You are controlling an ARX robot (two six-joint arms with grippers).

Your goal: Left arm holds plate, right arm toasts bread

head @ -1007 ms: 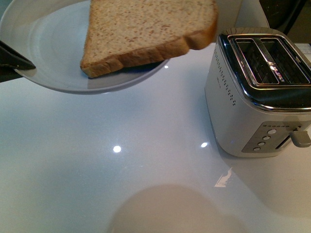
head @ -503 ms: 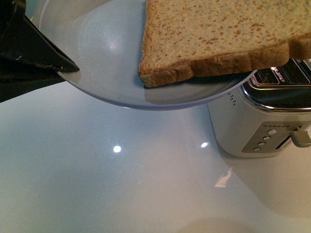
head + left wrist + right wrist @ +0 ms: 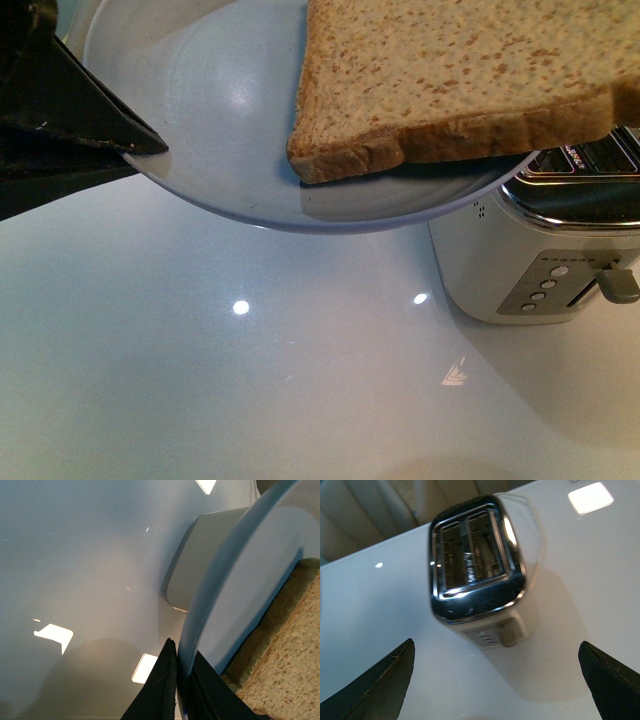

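My left gripper (image 3: 140, 145) is shut on the rim of the pale blue-grey plate (image 3: 230, 110) and holds it in the air, close to the front camera. The wholemeal bread slice (image 3: 450, 70) lies on the plate, overhanging its right side above the toaster (image 3: 530, 260). In the left wrist view the black jaws (image 3: 181, 672) pinch the plate rim (image 3: 235, 565), with the bread (image 3: 285, 645) beside them. My right gripper (image 3: 497, 672) is open and empty, above the toaster (image 3: 477, 565), whose two slots face up and look empty.
The toaster stands on a glossy white table (image 3: 250, 380) at the right, with its lever (image 3: 620, 283) and buttons on the front face. The table reflects ceiling lights.
The plate with the bread has moved right and closer to the camera over the last second, now covering part of the toaster's top. In the last half second it barely shifted.
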